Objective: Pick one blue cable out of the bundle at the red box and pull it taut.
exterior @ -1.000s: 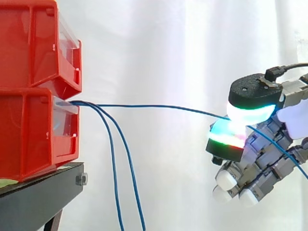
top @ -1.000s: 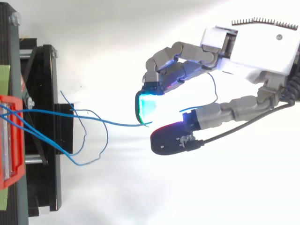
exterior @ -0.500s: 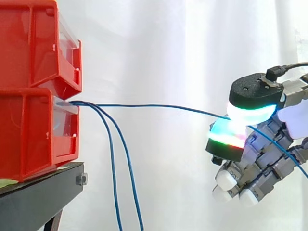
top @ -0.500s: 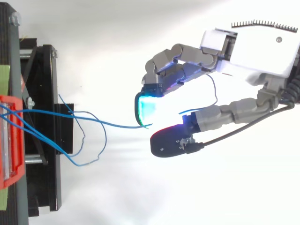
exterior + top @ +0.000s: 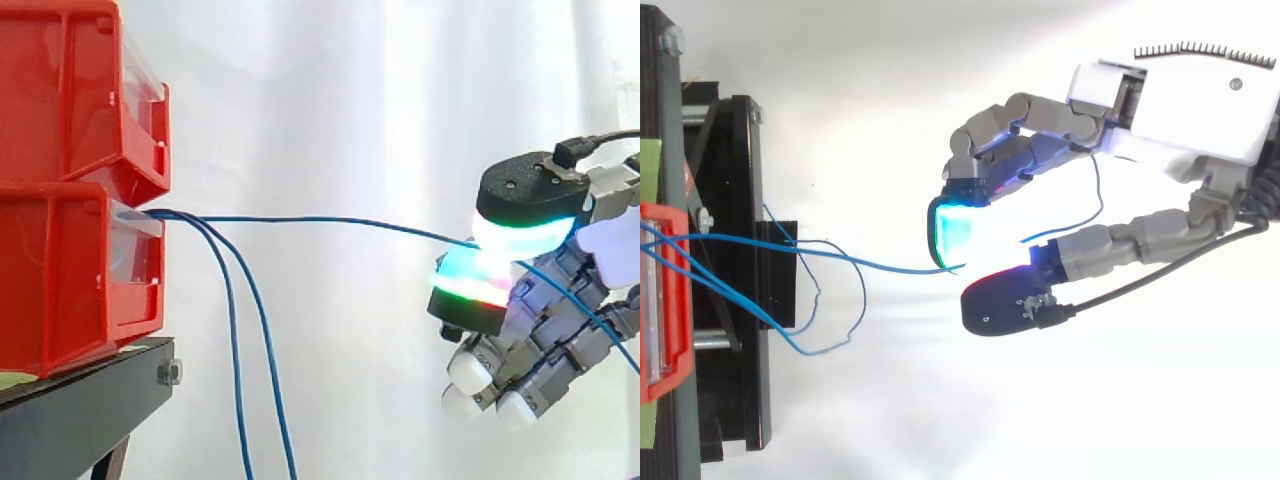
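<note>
Two red bins (image 5: pixel 70 180) are stacked on a black stand (image 5: pixel 80 420) at the left. Blue cables leave the lower bin's mouth (image 5: pixel 150 213). One blue cable (image 5: pixel 320 221) runs nearly level to the right, with only a slight sag, into my hand (image 5: pixel 530 300). The hand is shut on it, pinching it between a glowing green-white pad (image 5: pixel 525 235) above and a cyan-red pad (image 5: pixel 470 280) below. The cable's free end trails down past the hand (image 5: pixel 590 320). From above, the same cable (image 5: pixel 880 262) reaches the cyan pad (image 5: pixel 952 232). Two other blue cables (image 5: pixel 245 340) hang down from the bin.
A white curtain (image 5: pixel 350 100) hangs behind. In the top view the loose cable ends (image 5: pixel 830 320) curl beside the stand (image 5: pixel 730 280). The red bin's edge (image 5: pixel 660 300) lies at the far left.
The hanging cables have swung slightly left, and the loose loops in the top view have shifted toward the stand. The hand has barely moved.
</note>
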### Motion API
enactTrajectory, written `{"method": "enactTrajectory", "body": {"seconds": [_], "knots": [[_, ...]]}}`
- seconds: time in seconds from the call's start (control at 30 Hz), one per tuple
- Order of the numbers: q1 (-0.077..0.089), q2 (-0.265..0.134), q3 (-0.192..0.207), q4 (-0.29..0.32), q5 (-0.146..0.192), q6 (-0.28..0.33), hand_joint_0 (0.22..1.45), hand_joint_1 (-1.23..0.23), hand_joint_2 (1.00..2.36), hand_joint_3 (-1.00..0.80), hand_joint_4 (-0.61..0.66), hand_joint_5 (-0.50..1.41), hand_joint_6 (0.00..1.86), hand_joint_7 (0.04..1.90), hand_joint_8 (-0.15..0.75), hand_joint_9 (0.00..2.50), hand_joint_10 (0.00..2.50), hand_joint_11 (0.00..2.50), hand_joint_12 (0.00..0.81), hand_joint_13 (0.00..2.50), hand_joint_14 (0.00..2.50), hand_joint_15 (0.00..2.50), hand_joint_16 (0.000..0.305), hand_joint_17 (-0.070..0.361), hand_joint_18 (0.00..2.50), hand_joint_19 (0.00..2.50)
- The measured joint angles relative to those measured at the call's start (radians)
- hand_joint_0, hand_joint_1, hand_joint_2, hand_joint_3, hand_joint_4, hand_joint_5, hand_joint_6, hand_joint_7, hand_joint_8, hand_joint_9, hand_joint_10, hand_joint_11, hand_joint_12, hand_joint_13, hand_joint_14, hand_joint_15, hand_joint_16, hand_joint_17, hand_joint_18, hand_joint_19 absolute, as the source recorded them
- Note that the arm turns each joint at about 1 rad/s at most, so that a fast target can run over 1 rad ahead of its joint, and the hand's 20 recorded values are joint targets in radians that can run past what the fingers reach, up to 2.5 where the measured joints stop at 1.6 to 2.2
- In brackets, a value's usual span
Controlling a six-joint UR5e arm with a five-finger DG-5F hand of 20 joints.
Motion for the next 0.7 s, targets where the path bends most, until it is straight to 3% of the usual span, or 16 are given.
{"method": "enactTrajectory", "body": {"seconds": [0.7], "knots": [[0.0, 0.0, 0.0, 0.001, 0.0, 0.0, 0.6, -0.88, 1.0, -0.04, 0.09, -0.07, 0.87, 1.22, 0.363, 0.7, 0.01, 0.28, 0.428, 0.49, 0.01, 0.19, 0.065, 0.147, 0.5, 0.18]]}}
